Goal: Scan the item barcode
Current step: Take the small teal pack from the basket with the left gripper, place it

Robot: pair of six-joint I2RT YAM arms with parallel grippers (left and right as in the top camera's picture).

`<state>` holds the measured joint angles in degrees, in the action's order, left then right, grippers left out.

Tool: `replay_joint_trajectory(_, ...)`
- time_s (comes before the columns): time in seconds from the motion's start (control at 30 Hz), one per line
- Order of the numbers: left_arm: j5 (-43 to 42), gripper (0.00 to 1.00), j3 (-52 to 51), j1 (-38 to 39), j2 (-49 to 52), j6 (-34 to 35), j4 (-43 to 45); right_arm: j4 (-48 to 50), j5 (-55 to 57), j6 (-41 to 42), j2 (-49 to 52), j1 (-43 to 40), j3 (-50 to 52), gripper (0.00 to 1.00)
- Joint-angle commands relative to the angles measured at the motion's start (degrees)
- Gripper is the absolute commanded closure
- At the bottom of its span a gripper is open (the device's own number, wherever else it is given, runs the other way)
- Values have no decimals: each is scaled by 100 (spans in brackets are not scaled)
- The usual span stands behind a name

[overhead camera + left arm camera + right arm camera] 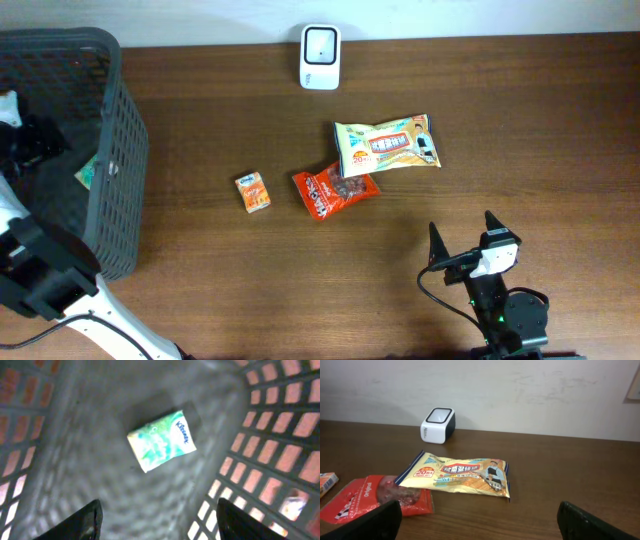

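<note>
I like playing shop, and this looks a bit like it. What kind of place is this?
Probably a pretend shop checkout set up on a wooden table. There is a small white scanner, snack packets lying near it, and a grey basket at the side.

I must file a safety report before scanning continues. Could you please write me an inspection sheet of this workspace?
Surface: brown wooden table, no spills seen.
Job's things: white scanner at the far edge; yellow snack bag, red snack bag overlapping it at a corner, and orange box lying mid-table; tissue pack lying at the bottom of the grey basket.
Clutter: nothing seen.
Grippers: left claw open and empty, inside the basket above the tissue pack; right claw open and empty, low at the near right, facing the snack bags.
Cables: black cable looping beside the right arm.
Surroundings: plain light wall behind the table.
</note>
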<state>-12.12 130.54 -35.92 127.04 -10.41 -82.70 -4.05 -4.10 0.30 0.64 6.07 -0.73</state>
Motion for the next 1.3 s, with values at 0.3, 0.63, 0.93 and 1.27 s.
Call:
replay_joint_trajectory(0.3,881,41,-2551,796,26,-1419,3005,-15,-11,59,-28,31,42,2)
replay_joint_trajectory(0.63,1259,100,-2347,800,264,-529,2750,-15,-11,59,-28,31,42,2)
replay_joint_trajectory(0.93,-2385,100,-1150,1056,-3399,1641,1576,-15,-11,59,-28,31,42,1)
replay_joint_trajectory(1.27,68,100,-2857,5167,-3005,2026,1226,-15,-11,59,-28,31,42,2)
